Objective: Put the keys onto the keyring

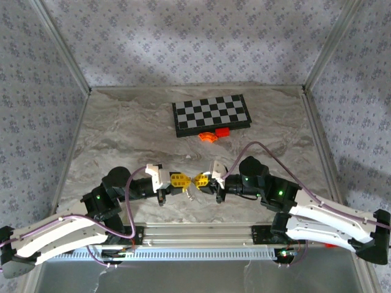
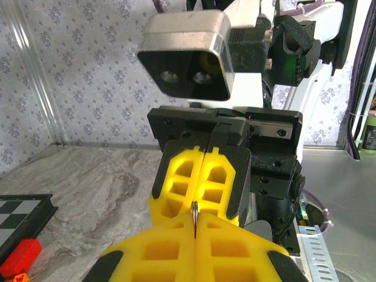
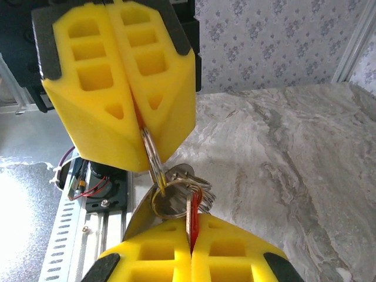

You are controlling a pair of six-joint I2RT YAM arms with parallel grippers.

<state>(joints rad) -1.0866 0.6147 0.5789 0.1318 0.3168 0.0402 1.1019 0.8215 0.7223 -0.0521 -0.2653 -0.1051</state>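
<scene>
Two hands meet tip to tip above the near-centre of the marbled grey desk (image 1: 122,140). L hand (image 1: 181,180): yellow foam fingers clenched on the small silvery oval metal keyring (image 3: 167,197), which hangs below the pinch w/ chain links bunched beside it. R hand (image 1: 200,180): clenched on the tiny red-headed key w/ short silvery blade (image 3: 191,216), held against the ring's lower loop. Step judged: threading key onto ring; whether the key's hole has caught the wire can't be told. Next move prob. calls for slackening the L pinch while the R keeps hold. No container in play. Black-and-white chessboard (image 1: 211,115) lies well back, w/ orange curved piece (image 1: 209,137) and red rectangular block (image 1: 222,131) just beside its near edge.
</scene>
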